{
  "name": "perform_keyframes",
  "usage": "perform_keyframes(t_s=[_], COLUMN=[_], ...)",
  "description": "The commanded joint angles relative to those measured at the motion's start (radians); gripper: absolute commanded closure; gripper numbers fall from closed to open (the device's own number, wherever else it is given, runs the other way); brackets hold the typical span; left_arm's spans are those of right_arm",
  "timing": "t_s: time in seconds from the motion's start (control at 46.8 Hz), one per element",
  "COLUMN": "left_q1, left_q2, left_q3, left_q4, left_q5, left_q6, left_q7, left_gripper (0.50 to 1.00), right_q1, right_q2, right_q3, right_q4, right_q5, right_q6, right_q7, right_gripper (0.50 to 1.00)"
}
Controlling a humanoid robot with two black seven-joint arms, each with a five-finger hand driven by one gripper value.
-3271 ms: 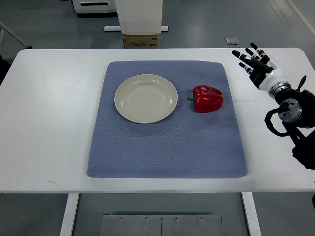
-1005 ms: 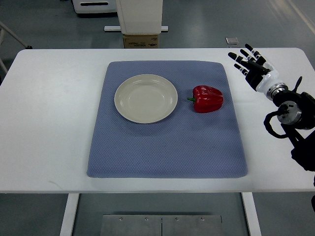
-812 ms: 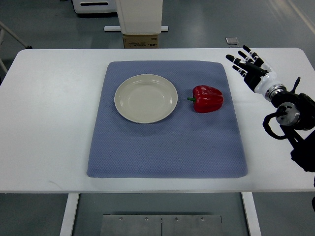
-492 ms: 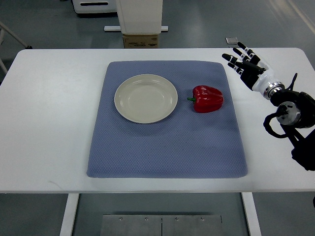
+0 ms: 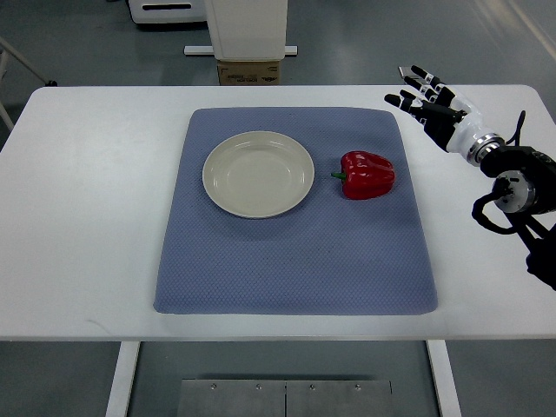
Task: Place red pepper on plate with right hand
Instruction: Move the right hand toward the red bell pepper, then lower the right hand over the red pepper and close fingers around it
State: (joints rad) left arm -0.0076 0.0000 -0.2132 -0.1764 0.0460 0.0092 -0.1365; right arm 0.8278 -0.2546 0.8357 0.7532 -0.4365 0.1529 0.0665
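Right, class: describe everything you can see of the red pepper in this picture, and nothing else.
The red pepper is a glossy, lobed bell pepper, bright red with a short green stem pointing left toward the plate. It looks whole and lies on its side on the blue-grey mat, right of the plate and apart from it. Only the mat touches it. The right hand, fingers spread, is up and to its right, well clear of it.

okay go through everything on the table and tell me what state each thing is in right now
red pepper: lying on the blue mat, right of the plate, not held.
plate: upright on the mat, nothing on it.
blue mat: spread flat on the white table.
right hand: open, fingers spread, above the table's far right, apart from the pepper.
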Motion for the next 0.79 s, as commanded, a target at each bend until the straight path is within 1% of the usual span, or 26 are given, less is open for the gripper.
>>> perform_keyframes(t_s=[0.0,0.107,0.171,0.363,0.492,0.62,0.77], left_q1=[0.0,0.0,0.0,0.0,0.0,0.0,0.0], left_q2=[0.0,0.0,0.0,0.0,0.0,0.0,0.0], left_q3=[0.0,0.0,0.0,0.0,0.0,0.0,0.0], left_q4=[0.0,0.0,0.0,0.0,0.0,0.0,0.0], left_q5=[0.0,0.0,0.0,0.0,0.0,0.0,0.0], left_q6=[0.0,0.0,0.0,0.0,0.0,0.0,0.0], left_q7=[0.0,0.0,0.0,0.0,0.0,0.0,0.0], left_gripper=[0.5,0.5,0.5,0.5,0.5,0.5,0.5], right_q1=[0.005,0.007,0.016,0.065,0.106,0.128,0.149], right_q2=[-0.005,-0.015,-0.023,-0.068,-0.084,-0.088,-0.086], right_q3=[-0.012,-0.026,-0.049,-0.179,-0.286,-0.354,-0.406], right_q4=[0.003,0.008,0.02,0.058,0.061,0.063,0.072], right_q5=[-0.048,-0.129,-0.174,-0.2,-0.226,-0.312,-0.392], right_q6=[0.023,0.051,0.062,0.063,0.063,0.063,0.062], right_q7=[0.012,0.047,0.052,0.088,0.128,0.174,0.2], right_gripper=[0.502,0.502,0.502,0.502,0.502,0.505,0.505])
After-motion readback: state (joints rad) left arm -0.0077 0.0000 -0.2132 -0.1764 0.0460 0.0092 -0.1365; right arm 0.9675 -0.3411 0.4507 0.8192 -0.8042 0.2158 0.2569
